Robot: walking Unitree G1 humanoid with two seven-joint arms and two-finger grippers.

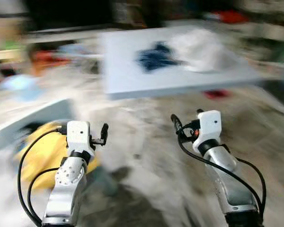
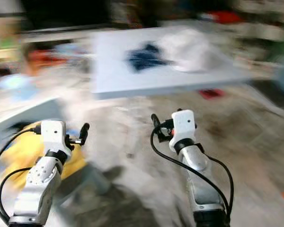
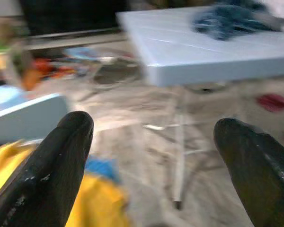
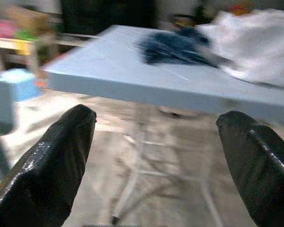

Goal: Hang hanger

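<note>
Pale blue and blurred, the table (image 1: 180,80) stands ahead of the robot on thin white legs, with worn, mottled floor (image 1: 146,156) between it and the two arms. On its top lie a dark blue garment (image 1: 156,56) and, just beside it toward the robot's right, a heap of white cloth (image 1: 203,49); the two seem to touch, though the blur makes that hard to settle. No hanger can be made out anywhere in these smeared views, so its place cannot be told.

Both arms are raised in front of the body, well short of the table. The left hand (image 3: 154,156) has its black fingers (image 3: 57,170) spread wide apart with nothing between them. The right hand (image 4: 158,151) is likewise spread, fingers (image 4: 52,165) far from each other and holding nothing; the table's edge and the garments show beyond them.

Low at the robot's left lies something yellow (image 1: 42,151), with a bit of blue next to it, close to a pale blue chair's backrest (image 1: 28,120). A small red thing (image 1: 217,93) lies on the floor under the table's right end. Background clutter is too blurred to name.
</note>
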